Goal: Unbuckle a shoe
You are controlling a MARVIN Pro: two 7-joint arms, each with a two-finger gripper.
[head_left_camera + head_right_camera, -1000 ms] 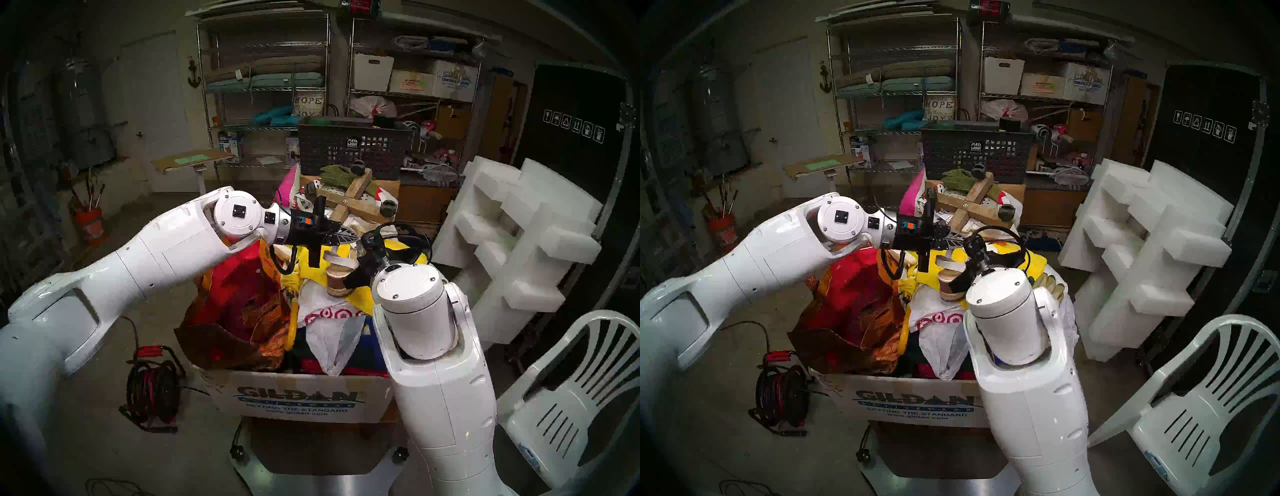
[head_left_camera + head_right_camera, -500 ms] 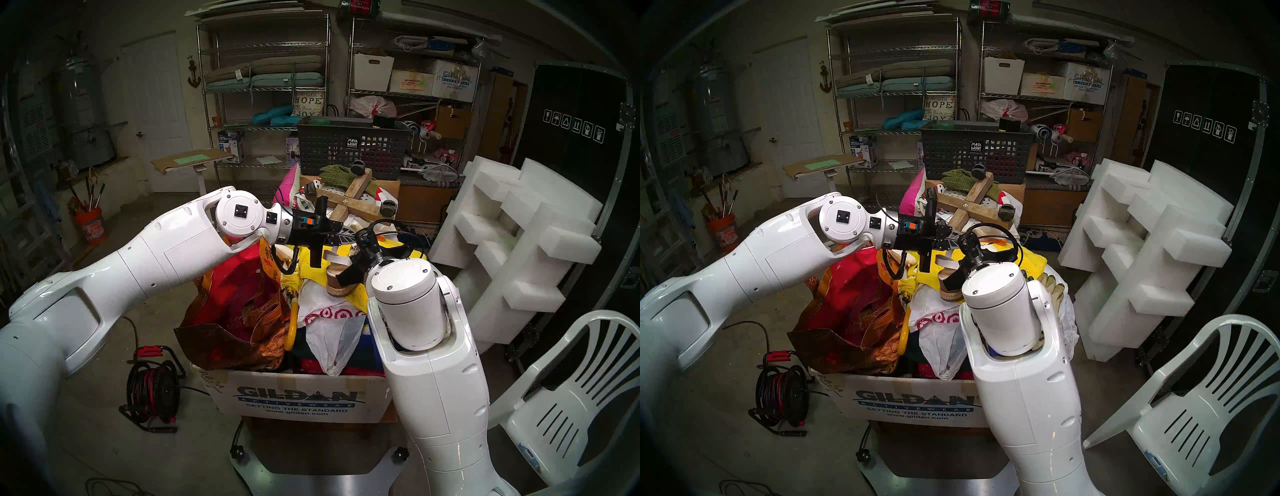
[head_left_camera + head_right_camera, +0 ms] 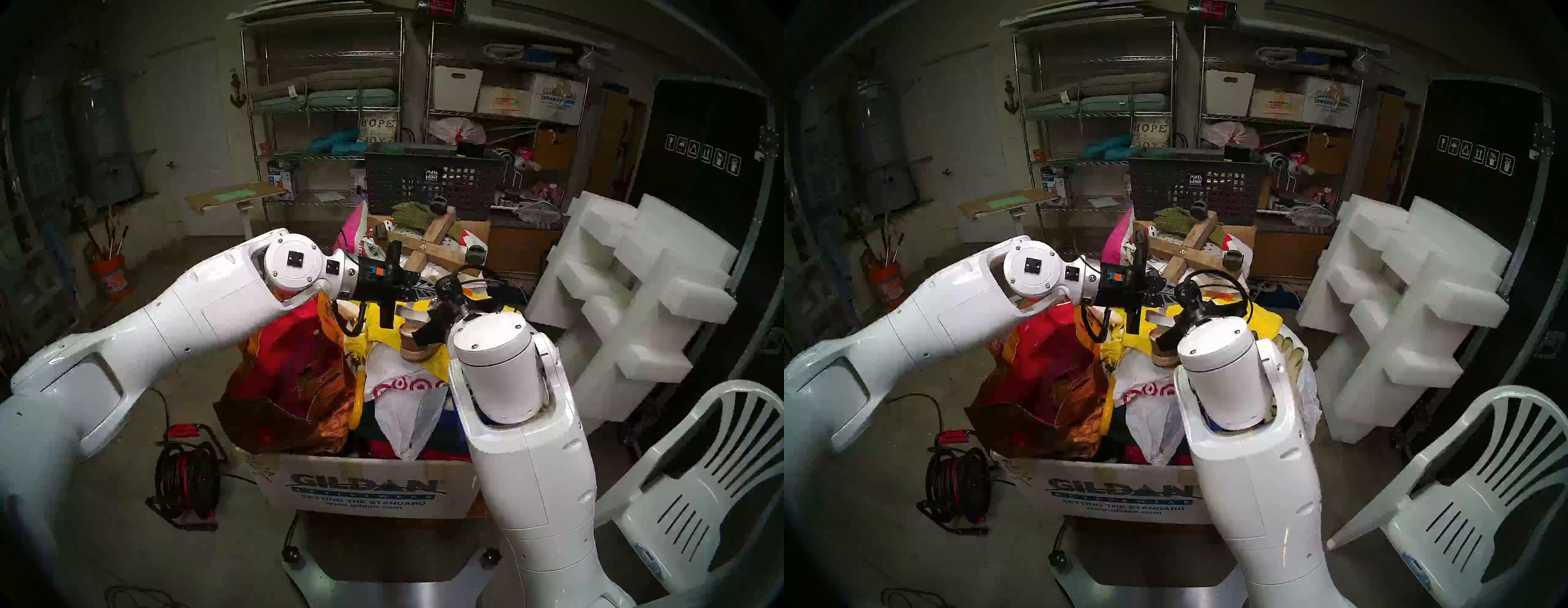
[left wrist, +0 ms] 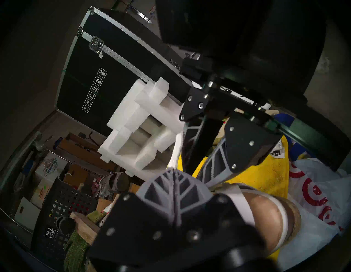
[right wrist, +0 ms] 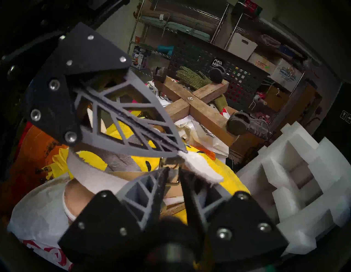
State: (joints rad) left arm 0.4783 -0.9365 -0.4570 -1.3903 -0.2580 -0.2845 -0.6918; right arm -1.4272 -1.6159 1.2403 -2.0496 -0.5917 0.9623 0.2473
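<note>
One box point(image 3: 365, 488) reads "GILDAN ACTIVEWEAR"; basket tag point(image 3: 433, 175) reads "Mesh basket".

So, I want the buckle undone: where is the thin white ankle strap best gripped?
Probably the thin white ankle strap's free tail, jutting flat past the small metal buckle. Come from the robot's right, where it hangs clear, jaws across its flat faces. The left gripper pinches it just behind.

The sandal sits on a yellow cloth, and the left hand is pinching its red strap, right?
No. The strap in the left hand is white, not red, as the right wrist view shows; the sandal does sit on the yellow cloth.
</note>
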